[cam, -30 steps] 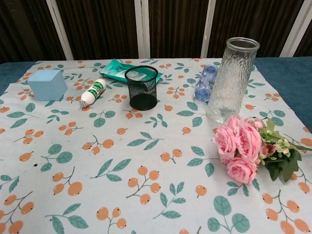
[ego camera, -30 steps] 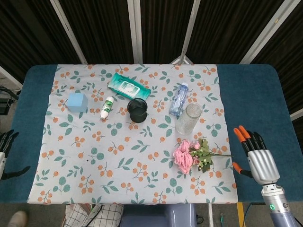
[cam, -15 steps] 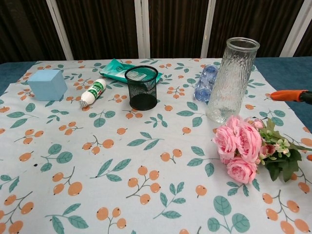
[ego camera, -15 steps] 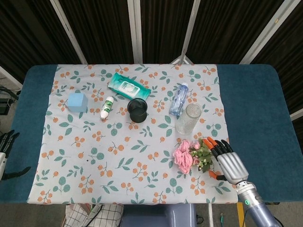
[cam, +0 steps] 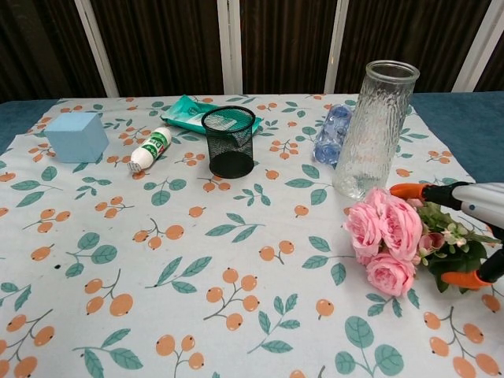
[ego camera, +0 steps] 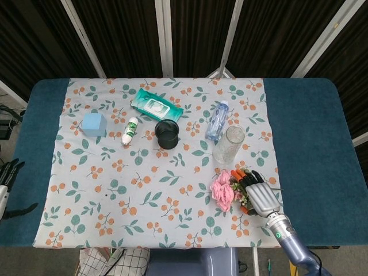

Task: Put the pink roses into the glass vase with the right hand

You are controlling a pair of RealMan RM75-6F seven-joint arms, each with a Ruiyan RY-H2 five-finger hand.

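Observation:
The pink roses point(ego camera: 222, 189) point(cam: 385, 236) lie on the floral cloth with their green stems pointing right, just in front of the upright glass vase point(ego camera: 229, 144) point(cam: 372, 129). My right hand point(ego camera: 258, 195) point(cam: 465, 228) hovers over the leafy stems, fingers spread around them, orange fingertips point(cam: 408, 190) above and thumb tip below, not closed on them. My left hand point(ego camera: 7, 184) hangs off the table's left edge, fingers apart and empty.
A black mesh cup point(ego camera: 167, 134) point(cam: 229, 141), a plastic water bottle point(ego camera: 217, 120) point(cam: 331, 134), a teal wipes pack point(ego camera: 156, 104), a white tube point(ego camera: 130, 130) and a blue cube point(ego camera: 94, 123) point(cam: 76, 135) lie further back and left on the cloth point(ego camera: 155, 190).
My right hand has moved left from the bare blue table onto the cloth and now sits over the roses' stems. The roses and vase have not moved.

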